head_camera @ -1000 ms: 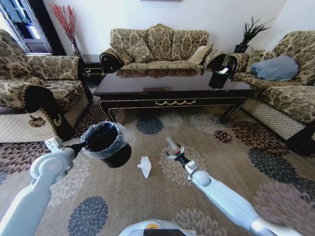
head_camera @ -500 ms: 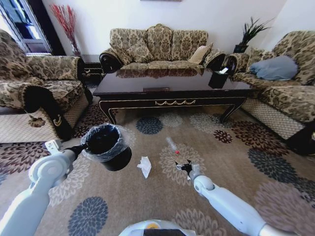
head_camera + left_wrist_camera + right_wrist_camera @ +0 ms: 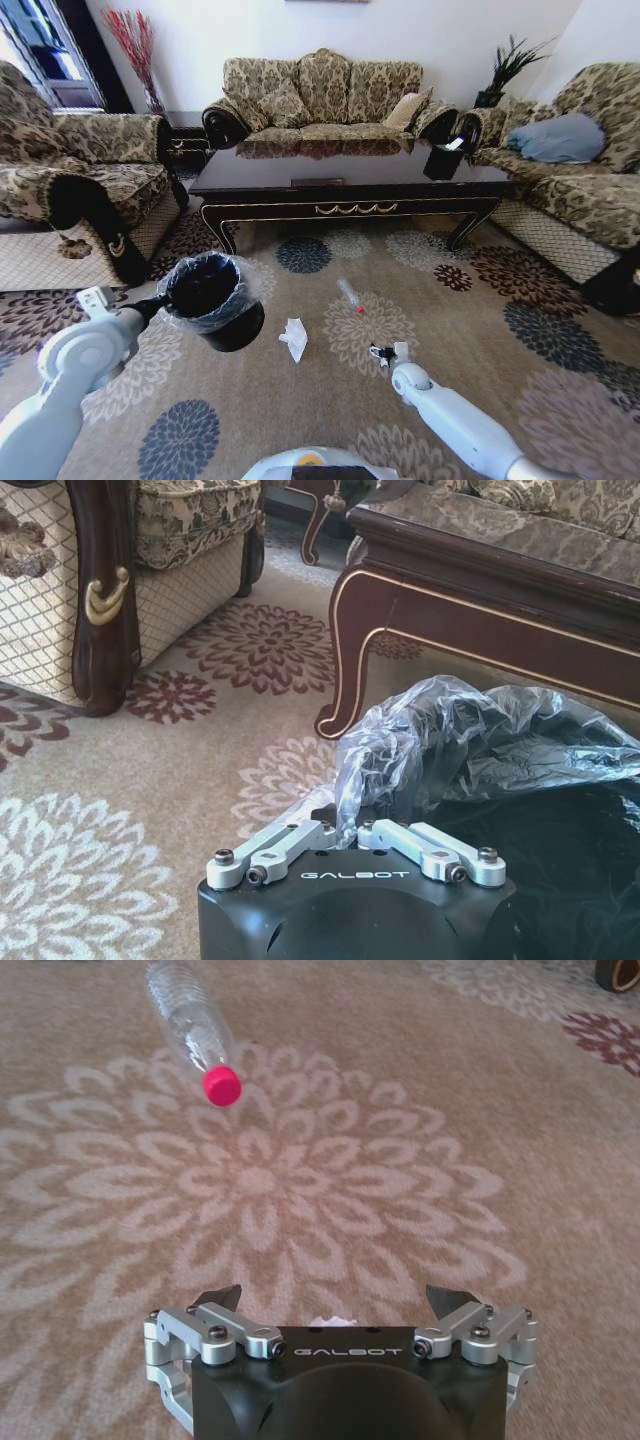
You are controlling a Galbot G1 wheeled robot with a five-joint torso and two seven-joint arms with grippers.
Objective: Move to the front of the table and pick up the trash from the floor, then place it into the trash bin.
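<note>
Above the carpet (image 3: 560, 340), right end effector (image 3: 381, 352) hangs spread, bottle (image 3: 349, 295) apart.

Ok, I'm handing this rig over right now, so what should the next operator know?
Left claw: shut on the trash bin's rim, holding it above the carpet.
Right claw: open, empty, low over the carpet short of the bottle.
Tissue lies on the carpet between bin and right arm.
Table is ahead.
Done: robot is at the table front.
Left: bottle and tissue not yet binned.
</note>
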